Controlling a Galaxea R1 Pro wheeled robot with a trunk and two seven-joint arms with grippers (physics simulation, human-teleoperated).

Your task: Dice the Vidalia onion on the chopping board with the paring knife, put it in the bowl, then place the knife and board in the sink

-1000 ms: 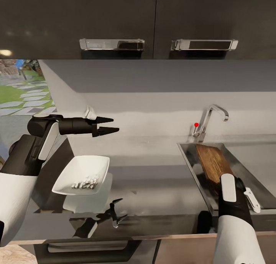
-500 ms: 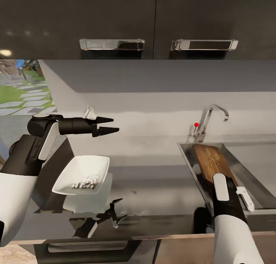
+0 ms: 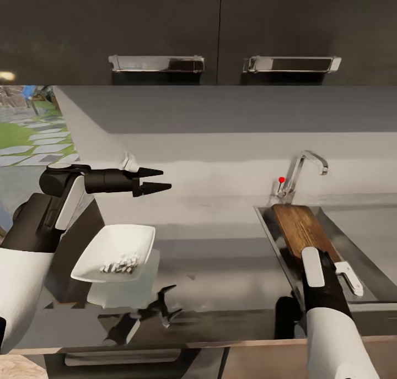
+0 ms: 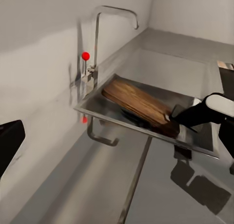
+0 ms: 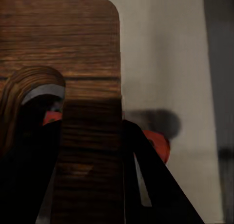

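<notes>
The head camera looks down over the counter toward the back wall. From the raised left arm, its wrist camera faces across at the sink, which both share. The right wrist camera sits tight against the chopping board.

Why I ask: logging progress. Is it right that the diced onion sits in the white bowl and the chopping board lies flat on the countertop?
Not quite: the head view shows the chopping board in the sink, tilted, held by the right gripper. Diced onion is in the bowl.
</notes>
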